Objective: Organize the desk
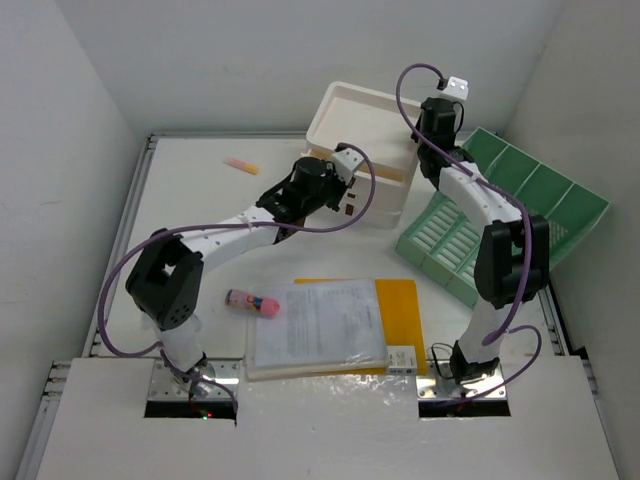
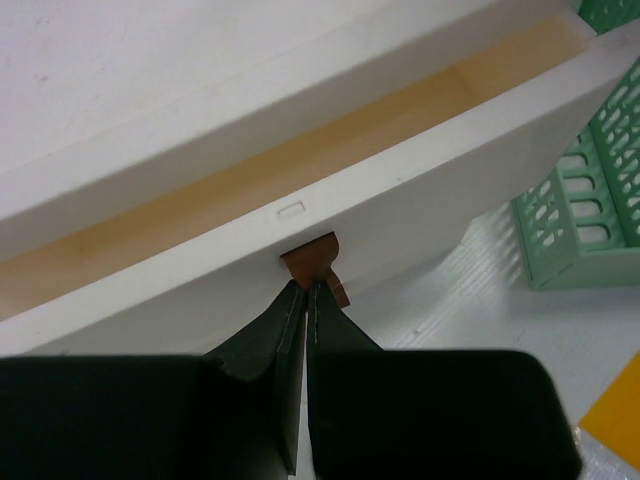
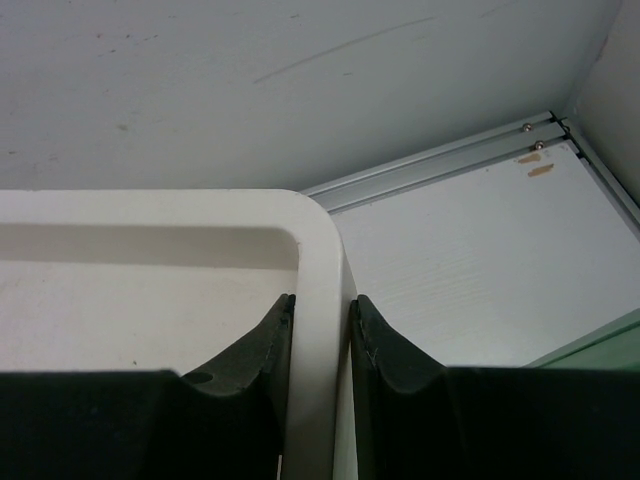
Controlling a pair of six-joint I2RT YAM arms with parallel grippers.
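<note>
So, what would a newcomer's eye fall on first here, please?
Both arms hold the white plastic drawer box at the far middle of the matte-white desk: the left end effector pinches its small brown drawer tab, the right end effector clamps its rim. A green slotted file rack lies to its right.

The white desk (image 1: 200, 200) is carrying a white box (image 1: 365, 140), which is standing toward the far middle. A green slotted rack (image 1: 530, 205) is lying just beside it on the right. A small orange stick (image 1: 241, 164) is lying near the far left edge. Nearer the arms, a pink tube (image 1: 252, 302) is lying just left of a stack of papers (image 1: 315, 325). The papers are overlapping a yellow folder (image 1: 405, 305), and a small white block (image 1: 402, 358) is sitting at the folder's near right corner.
</note>
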